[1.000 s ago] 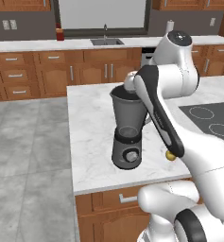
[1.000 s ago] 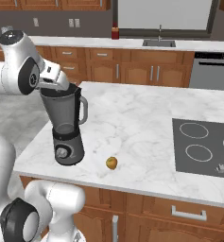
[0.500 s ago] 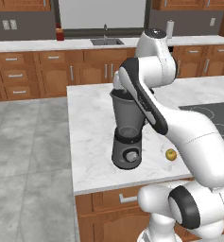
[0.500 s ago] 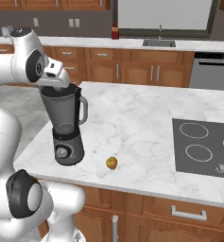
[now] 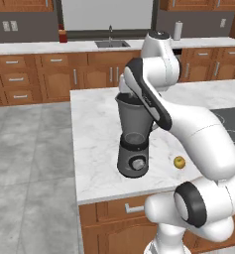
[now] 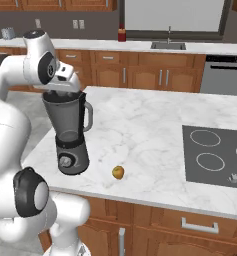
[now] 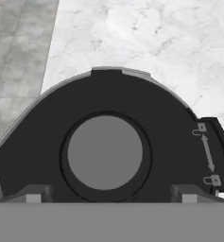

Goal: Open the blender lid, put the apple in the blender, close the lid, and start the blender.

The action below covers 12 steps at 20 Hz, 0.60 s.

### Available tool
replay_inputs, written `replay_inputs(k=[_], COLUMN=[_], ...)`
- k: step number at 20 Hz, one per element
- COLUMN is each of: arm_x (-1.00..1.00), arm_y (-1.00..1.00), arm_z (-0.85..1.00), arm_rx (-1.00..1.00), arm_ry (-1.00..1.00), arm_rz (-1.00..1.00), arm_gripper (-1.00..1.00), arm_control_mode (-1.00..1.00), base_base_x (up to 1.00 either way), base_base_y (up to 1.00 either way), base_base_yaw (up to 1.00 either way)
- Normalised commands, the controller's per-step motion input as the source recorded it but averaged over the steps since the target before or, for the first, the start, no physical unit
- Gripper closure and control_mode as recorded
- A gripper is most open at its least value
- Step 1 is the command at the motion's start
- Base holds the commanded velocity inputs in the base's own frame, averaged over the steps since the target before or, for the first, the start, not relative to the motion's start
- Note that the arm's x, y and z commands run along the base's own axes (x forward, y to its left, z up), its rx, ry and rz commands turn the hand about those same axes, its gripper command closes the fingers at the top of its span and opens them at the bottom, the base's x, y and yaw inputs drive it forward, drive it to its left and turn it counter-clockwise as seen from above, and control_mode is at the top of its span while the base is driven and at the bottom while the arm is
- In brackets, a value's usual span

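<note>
The blender (image 5: pixel 134 135) (image 6: pixel 68 131) stands near the front left corner of the marble island, its knob facing the front edge. The dark blender lid (image 7: pixel 104 99) sits on the jar, with its round raised knob (image 7: pixel 105 152) in the centre. My gripper (image 7: pixel 111 194) (image 6: pixel 64 92) hangs straight down just over the lid, open, with one fingertip on each side of the knob and nothing held. The apple (image 5: pixel 179 162) (image 6: pixel 118 172) lies on the counter to the right of the blender base, apart from it.
A black cooktop (image 6: pixel 216 155) is set into the island's right part. The back counter carries a sink (image 6: pixel 169 45) and a red canister (image 6: pixel 122 35). The island's left edge runs close beside the blender, with grey floor (image 5: pixel 25 163) beyond.
The arm has swung over the blender and kept the hand just over the top of the jar. Blender and apple have not moved.
</note>
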Motion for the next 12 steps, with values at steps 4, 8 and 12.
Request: replay_inputs(k=[4, 8, 12], arm_x=[0.22, 0.20, 0.21], arm_y=[0.00, 0.00, 0.00], arm_z=[-0.29, -0.26, -0.17], arm_rx=[0.00, 0.00, 0.00], arm_ry=[0.06, 0.05, 0.03], arm_rz=[0.00, 0.00, 0.00], arm_gripper=[-1.00, -1.00, -1.00], arm_control_mode=[-1.00, -1.00, -1.00], base_base_x=[0.00, 0.00, 0.00], base_base_y=[0.00, 0.00, 0.00], base_base_yaw=[0.00, 0.00, 0.00])
